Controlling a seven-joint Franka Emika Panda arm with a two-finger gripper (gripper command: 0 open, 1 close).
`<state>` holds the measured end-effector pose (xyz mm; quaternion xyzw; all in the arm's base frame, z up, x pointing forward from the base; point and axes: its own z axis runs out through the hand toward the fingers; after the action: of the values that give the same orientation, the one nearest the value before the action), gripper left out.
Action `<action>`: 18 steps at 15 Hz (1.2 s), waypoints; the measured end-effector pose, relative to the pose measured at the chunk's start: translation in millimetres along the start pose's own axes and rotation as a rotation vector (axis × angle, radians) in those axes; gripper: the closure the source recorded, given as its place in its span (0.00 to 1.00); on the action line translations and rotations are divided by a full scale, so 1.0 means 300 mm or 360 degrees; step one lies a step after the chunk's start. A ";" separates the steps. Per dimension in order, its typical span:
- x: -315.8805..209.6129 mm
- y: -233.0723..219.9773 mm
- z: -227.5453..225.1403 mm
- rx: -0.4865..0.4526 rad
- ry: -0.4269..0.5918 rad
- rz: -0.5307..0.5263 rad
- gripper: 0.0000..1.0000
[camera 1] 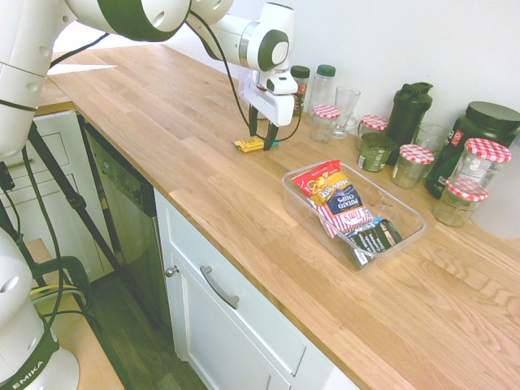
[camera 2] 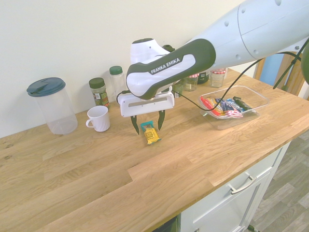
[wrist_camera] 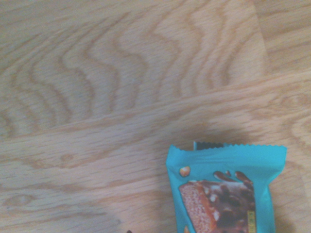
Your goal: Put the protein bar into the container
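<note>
The protein bar (camera 2: 150,133), yellow with a teal end, lies flat on the wooden counter; its teal end (wrist_camera: 226,187) fills the lower part of the wrist view. My gripper (camera 2: 147,122) hangs open right over the bar, one dark finger on either side of it and low to the counter. In the first exterior view the gripper (camera 1: 262,132) straddles the bar (camera 1: 249,145) the same way. The container (camera 1: 406,213), a clear shallow tub, sits farther along the counter and holds a red-and-yellow chip bag and dark packets. It also shows in the second exterior view (camera 2: 260,94).
A white mug (camera 2: 98,118), a large clear canister with a dark lid (camera 2: 51,104) and spice bottles (camera 2: 98,90) stand along the wall. Glass jars with red-checked lids (camera 1: 414,162), a drinking glass (camera 1: 344,110) and dark bottles (camera 1: 408,112) crowd the wall behind the container.
</note>
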<state>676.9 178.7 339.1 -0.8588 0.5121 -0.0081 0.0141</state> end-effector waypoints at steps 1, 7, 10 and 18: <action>-0.002 -0.002 0.006 0.0002 -0.0002 -0.0003 1.00; -0.004 -0.004 0.007 0.0003 -0.0005 -0.0005 1.00; -0.004 -0.005 0.008 0.0003 -0.0005 -0.0007 1.00; 0.007 -0.009 0.003 0.0007 0.0001 -0.0045 1.00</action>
<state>680.2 178.2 338.2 -0.8659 0.4999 -0.0097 0.0156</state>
